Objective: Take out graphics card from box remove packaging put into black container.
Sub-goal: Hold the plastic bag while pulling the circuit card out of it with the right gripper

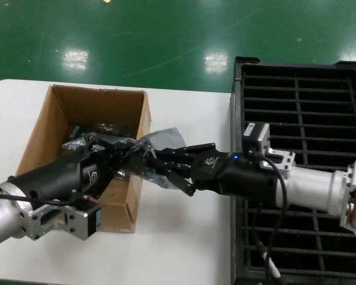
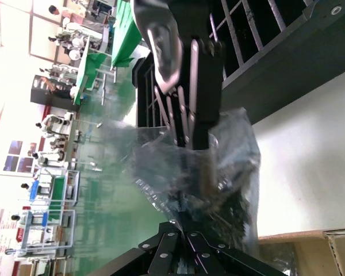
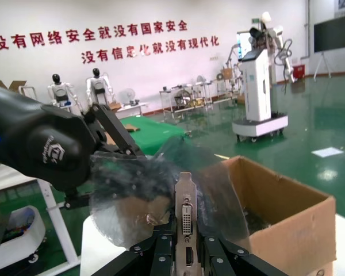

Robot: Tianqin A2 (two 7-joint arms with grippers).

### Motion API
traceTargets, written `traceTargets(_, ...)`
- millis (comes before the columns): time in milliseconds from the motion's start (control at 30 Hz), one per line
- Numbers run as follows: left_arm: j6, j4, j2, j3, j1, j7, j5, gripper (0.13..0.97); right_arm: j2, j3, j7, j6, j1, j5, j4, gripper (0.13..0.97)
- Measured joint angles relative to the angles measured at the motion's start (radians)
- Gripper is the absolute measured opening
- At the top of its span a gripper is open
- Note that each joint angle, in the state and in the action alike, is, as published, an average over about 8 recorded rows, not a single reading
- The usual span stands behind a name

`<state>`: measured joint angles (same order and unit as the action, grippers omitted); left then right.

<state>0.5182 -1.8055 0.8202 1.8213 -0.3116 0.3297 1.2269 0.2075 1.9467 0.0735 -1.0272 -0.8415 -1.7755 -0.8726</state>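
Above the right wall of the brown box (image 1: 65, 113), both grippers meet on one bagged graphics card. In the right wrist view my right gripper (image 3: 185, 248) is closing on the card's silver end bracket (image 3: 185, 210), whose white port shows. The translucent packaging (image 3: 132, 195) balloons around the card. My left gripper (image 2: 188, 233) is shut on the bag's other end (image 2: 230, 172). In the head view the crinkled packaging (image 1: 166, 138) hangs between the left gripper (image 1: 133, 155) and the right gripper (image 1: 153, 165). The black container (image 1: 302, 113) lies to the right, under the right arm.
More bagged items (image 1: 98, 132) lie in the box. The white table (image 1: 184, 237) carries the box and stands beside the container, with green floor beyond its far edge. The right arm's cable (image 1: 267, 237) hangs over the container's near ribs.
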Motion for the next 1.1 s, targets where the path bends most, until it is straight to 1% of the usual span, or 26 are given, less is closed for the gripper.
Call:
traceTargets(233, 0.000, 0.000, 0.000, 0.000, 0.000, 0.000, 0.000, 0.139, 0.057, -0.009, 0.038, 0.015, 0.053, -0.015, -0.149, 0.188)
traceTargets(400, 0.000, 0.000, 0.000, 0.000, 0.000, 0.000, 0.000, 0.139, 0.079, -0.004, 0.046, 0.030, 0.074, -0.016, -0.202, 0.188)
traceTargets(633, 0.000, 0.000, 0.000, 0.000, 0.000, 0.000, 0.000, 0.139, 0.080, 0.020, 0.041, 0.048, 0.087, -0.003, -0.212, 0.188)
traceTargets(1100, 0.000, 0.000, 0.000, 0.000, 0.000, 0.000, 0.000, 0.139, 0.063, 0.048, 0.049, 0.065, 0.073, 0.011, -0.169, 0.188)
